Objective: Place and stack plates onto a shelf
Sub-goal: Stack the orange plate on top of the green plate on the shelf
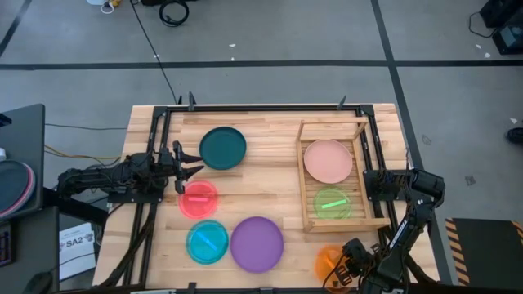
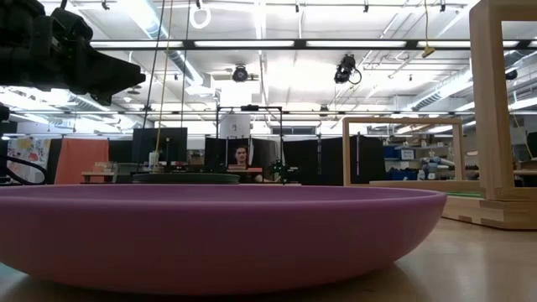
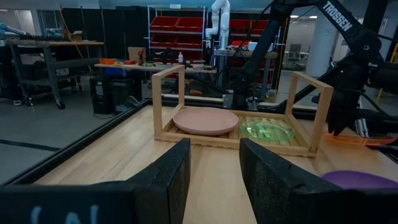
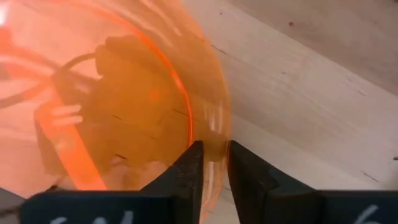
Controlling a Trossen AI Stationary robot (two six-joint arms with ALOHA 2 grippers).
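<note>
My right claw (image 4: 213,163) pinches the rim of the orange plate (image 4: 112,93) at the bench's (image 1: 270,135) near right corner, my left claw (image 1: 194,166) waits partly open by the dark teal plate (image 1: 222,148), and the shelf (image 1: 368,222) holds 2 plates.

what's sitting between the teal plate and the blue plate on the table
The red-pink plate lies between the teal plate and the blue plate, clearest in the high view. The open left pincer hovers well above the table near it.
</note>
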